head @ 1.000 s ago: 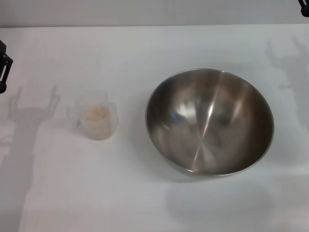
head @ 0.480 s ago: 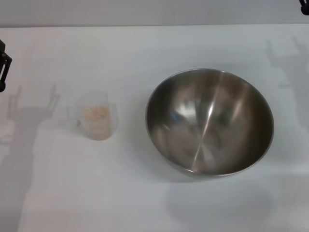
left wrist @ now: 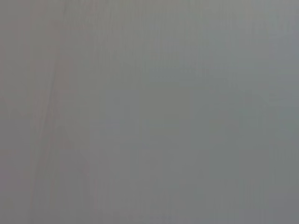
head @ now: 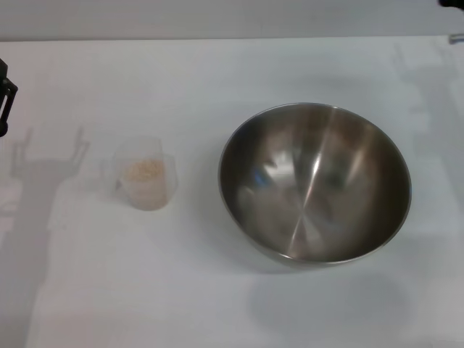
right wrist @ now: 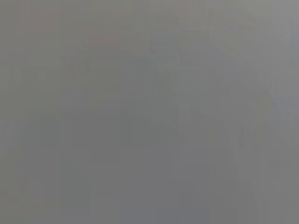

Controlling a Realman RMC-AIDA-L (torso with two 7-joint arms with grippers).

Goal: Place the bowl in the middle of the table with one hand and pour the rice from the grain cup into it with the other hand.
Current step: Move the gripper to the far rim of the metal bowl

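gleaming steel bowl [head: 315, 183], shiny grey inside, upright on table [head: 217, 72]

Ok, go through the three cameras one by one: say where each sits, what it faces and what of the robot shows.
Head view: looks forward and down at the table, with the grain cup of rice left of the bowl; the left gripper at the left edge, the right gripper a sliver in the far right corner.
Left wrist view: plain grey surface, no fingers.
Right wrist view: the same.
Shared: both wrist views show only blank grey.
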